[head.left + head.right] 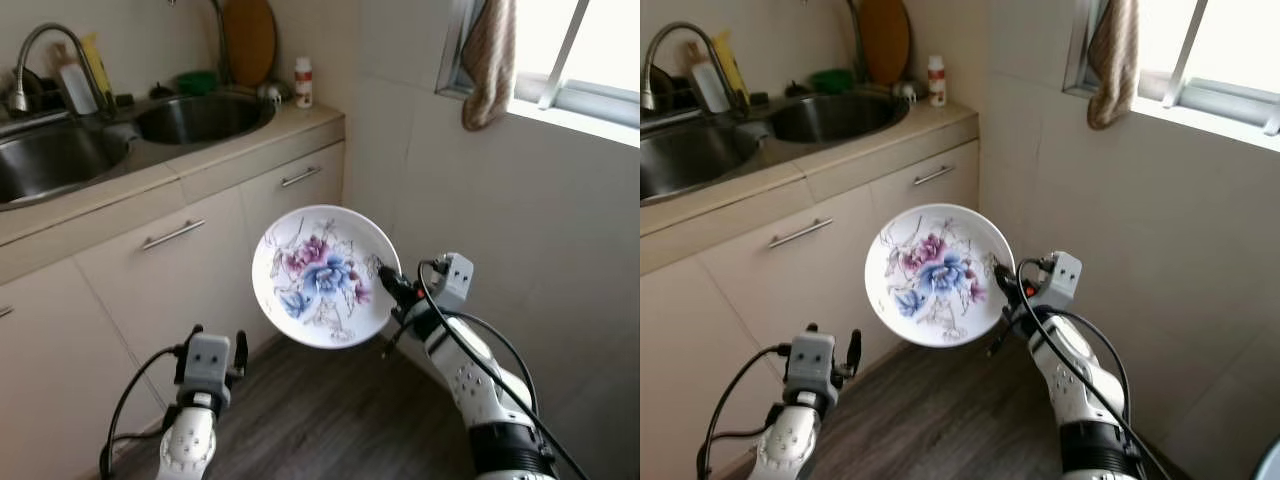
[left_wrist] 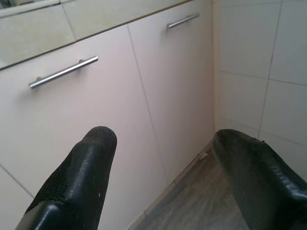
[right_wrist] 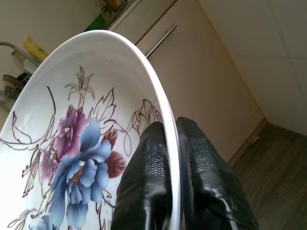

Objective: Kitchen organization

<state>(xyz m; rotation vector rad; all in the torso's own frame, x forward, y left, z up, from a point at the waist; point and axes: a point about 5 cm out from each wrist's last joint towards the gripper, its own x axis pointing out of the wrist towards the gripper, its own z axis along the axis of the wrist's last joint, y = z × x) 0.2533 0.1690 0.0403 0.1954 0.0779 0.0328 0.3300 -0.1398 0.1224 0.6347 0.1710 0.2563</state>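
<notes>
A white plate (image 1: 322, 275) painted with blue and purple flowers hangs in the air in front of the lower cabinets, tilted nearly upright with its face toward me. My right gripper (image 1: 386, 279) is shut on the plate's right rim, one finger on each side (image 3: 158, 167). My left gripper (image 1: 213, 345) is held low near the cabinet doors; in the left wrist view its fingers (image 2: 91, 163) stand open with nothing between them, facing a cabinet door.
A double steel sink (image 1: 120, 140) with a tap (image 1: 50, 50) sits in the beige counter (image 1: 250, 140) at the upper left. A small bottle (image 1: 303, 82), a cutting board (image 1: 248, 38) and dish items stand behind it. Tiled wall, a window and a hanging towel (image 1: 490, 60) are right.
</notes>
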